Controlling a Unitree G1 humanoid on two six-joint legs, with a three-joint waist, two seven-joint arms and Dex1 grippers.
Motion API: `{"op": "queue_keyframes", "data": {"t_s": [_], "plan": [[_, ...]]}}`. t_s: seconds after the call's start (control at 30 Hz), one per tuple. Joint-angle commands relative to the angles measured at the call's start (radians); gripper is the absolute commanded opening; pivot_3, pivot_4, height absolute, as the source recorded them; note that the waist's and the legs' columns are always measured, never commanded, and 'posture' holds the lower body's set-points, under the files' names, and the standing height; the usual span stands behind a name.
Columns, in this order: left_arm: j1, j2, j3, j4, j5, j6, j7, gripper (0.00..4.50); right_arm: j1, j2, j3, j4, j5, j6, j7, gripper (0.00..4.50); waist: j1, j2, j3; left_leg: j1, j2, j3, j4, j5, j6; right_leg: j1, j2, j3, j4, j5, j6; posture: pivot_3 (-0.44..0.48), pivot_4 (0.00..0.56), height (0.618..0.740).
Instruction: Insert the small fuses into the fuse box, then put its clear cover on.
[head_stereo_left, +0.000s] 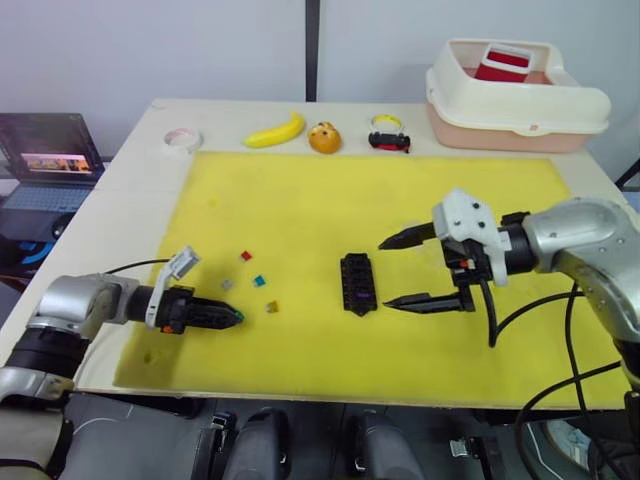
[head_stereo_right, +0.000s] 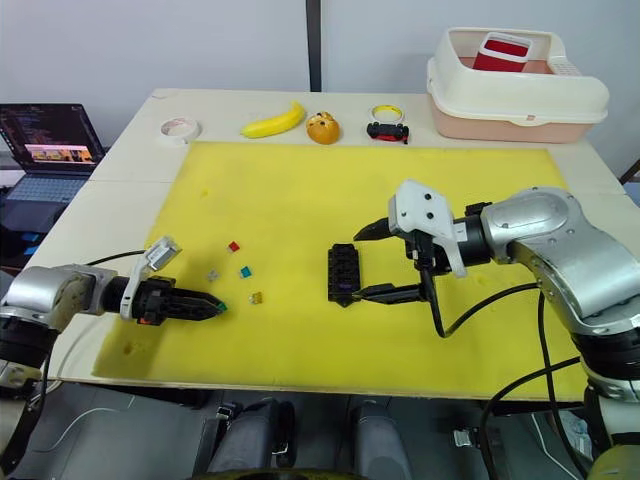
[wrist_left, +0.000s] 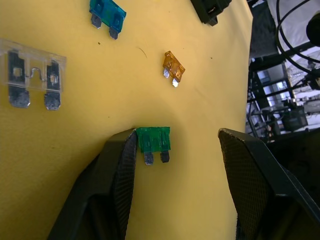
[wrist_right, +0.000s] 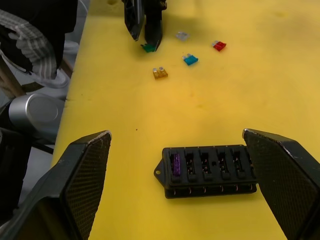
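Note:
The black fuse box (head_stereo_left: 358, 284) lies on the yellow mat (head_stereo_left: 370, 200), with a purple fuse (wrist_right: 175, 164) seated in one end slot. My right gripper (head_stereo_left: 390, 272) is open, its fingers straddling the box's right side without touching it. Left of the box lie loose small fuses: red (head_stereo_left: 246, 256), teal (head_stereo_left: 259, 280), clear grey (head_stereo_left: 227, 284) and amber (head_stereo_left: 271, 307). My left gripper (wrist_left: 177, 137) is open low over the mat. A green fuse (wrist_left: 153, 142) lies between its fingers, against one fingertip (wrist_left: 125, 150). The clear cover is out of view.
Along the table's far edge sit a tape roll (head_stereo_left: 182, 139), a banana (head_stereo_left: 275, 131), an orange fruit (head_stereo_left: 324, 138) and a small toy car (head_stereo_left: 389, 140). A cream bin (head_stereo_left: 515, 95) stands at the back right. A laptop (head_stereo_left: 50, 150) sits off the table's left side.

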Motion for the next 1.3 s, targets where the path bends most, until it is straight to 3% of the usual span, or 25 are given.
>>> {"op": "queue_keyframes", "data": {"t_s": [0.03,0.1,1.13,1.17,1.3], "plan": [[0.021,0.012,-0.009,0.018,0.040,-0.004,0.014,1.43,-0.027,-0.002,-0.008,-0.001,-0.011,-0.018,-0.001,4.50,-0.002,0.000,0.000,0.000,0.000,0.000,0.000,0.000,0.000,0.000,0.000,0.000,0.000,0.000,0.000,0.000,0.150,0.740],[0.029,0.014,-0.012,0.007,0.042,-0.012,0.006,0.46,-0.028,-0.003,-0.006,0.001,-0.014,-0.020,0.000,4.50,-0.002,0.000,0.000,0.000,0.000,0.000,0.000,0.000,0.000,0.000,0.000,0.000,0.000,0.000,0.000,0.000,0.150,0.740],[0.054,0.030,0.053,0.011,0.020,0.013,-0.011,0.46,-0.035,-0.001,0.009,0.015,-0.046,-0.043,0.022,4.50,-0.005,0.000,0.000,0.000,0.000,0.000,0.000,0.000,0.000,-0.001,-0.001,0.000,0.000,0.000,0.000,0.000,0.150,0.740],[0.056,0.029,0.055,0.012,0.020,0.013,-0.011,0.21,-0.035,0.000,0.009,0.016,-0.047,-0.044,0.023,4.50,-0.005,0.000,0.000,0.000,0.000,0.000,0.000,0.000,0.000,-0.001,-0.001,0.000,0.000,0.000,0.000,0.000,0.150,0.740],[0.059,0.028,0.058,0.012,0.018,0.013,-0.013,0.21,-0.035,0.001,0.012,0.016,-0.049,-0.045,0.023,4.50,-0.005,0.000,0.000,0.000,0.000,0.000,0.000,0.000,0.000,-0.001,-0.001,0.000,0.000,0.000,0.000,0.000,0.150,0.740]]}}
